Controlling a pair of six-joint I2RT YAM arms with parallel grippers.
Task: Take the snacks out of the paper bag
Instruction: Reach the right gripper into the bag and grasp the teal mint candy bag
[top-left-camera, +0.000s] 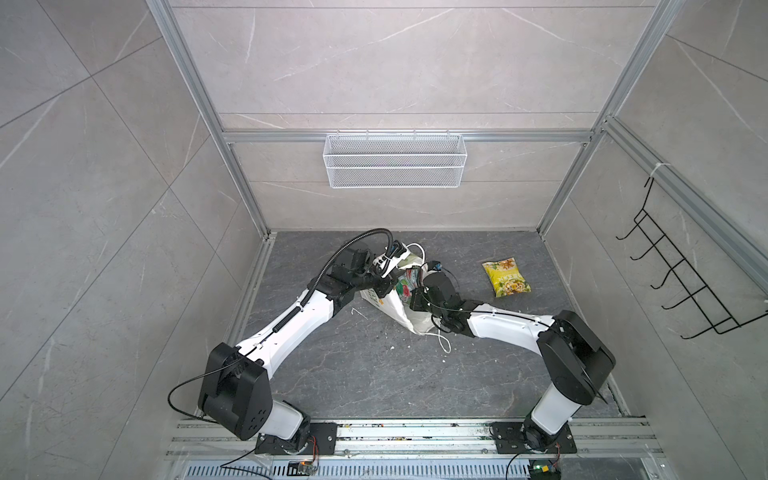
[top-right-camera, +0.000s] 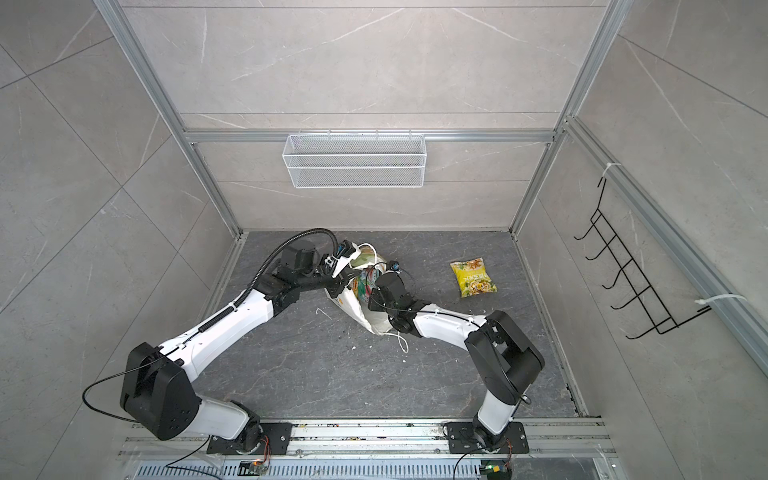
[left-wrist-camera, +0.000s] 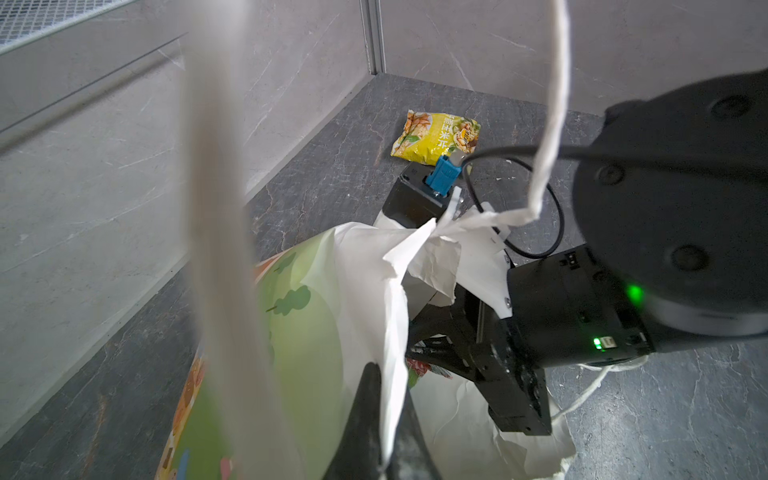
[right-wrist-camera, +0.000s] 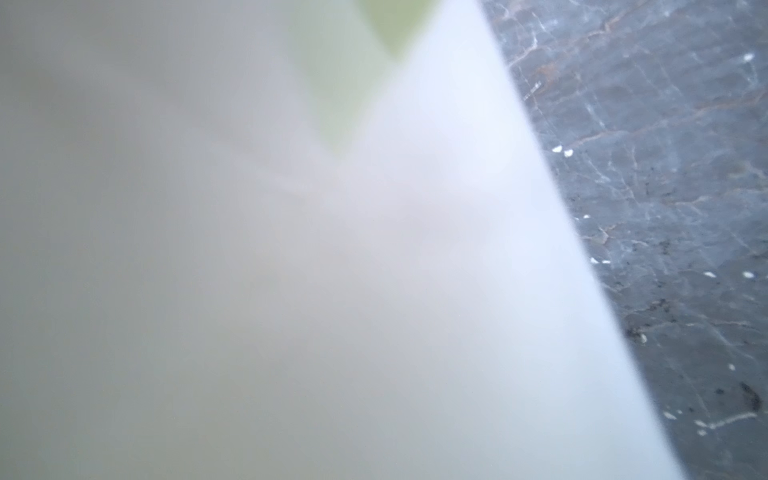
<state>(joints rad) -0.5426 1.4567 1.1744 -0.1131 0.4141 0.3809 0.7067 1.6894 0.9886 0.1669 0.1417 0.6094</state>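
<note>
Grey marbled wall tiles (top-left-camera: 83, 208) box in a dark stone worktop (top-left-camera: 374, 374), and everything that matters sits in a knot at its middle. The paper bag (top-left-camera: 397, 313) lies slumped there, its mouth turned up between the two arms. The left end effector (left-wrist-camera: 384, 419) is closed tight on the bag's torn white rim, with paper pinched between its black fingers (left-wrist-camera: 368, 403), and it holds the mouth apart. The right end effector (left-wrist-camera: 434, 349) reaches into that mouth just beside it. Its jaws are closed, but paper hides the tips (the right wrist view is only blurred white bag wall), so I cannot tell what they have hold of. Colourful glossy packets (top-left-camera: 406, 284) show inside the bag, right under it. One yellow snack packet (top-left-camera: 506, 277) is already out, flat on the worktop well apart from the right end effector, on its side away from the bag.

My reading is that a packet is being gripped for withdrawal. To do it well, the pull should run slowly and straight along the bag's opening. The left end effector should anchor the rim so the bag does not ride up too. Glossy film slips, and thin paper may be pinched along with it. A white cord handle (left-wrist-camera: 555, 116) hangs close to the right wrist's cable (left-wrist-camera: 498, 148) and could snag.
</note>
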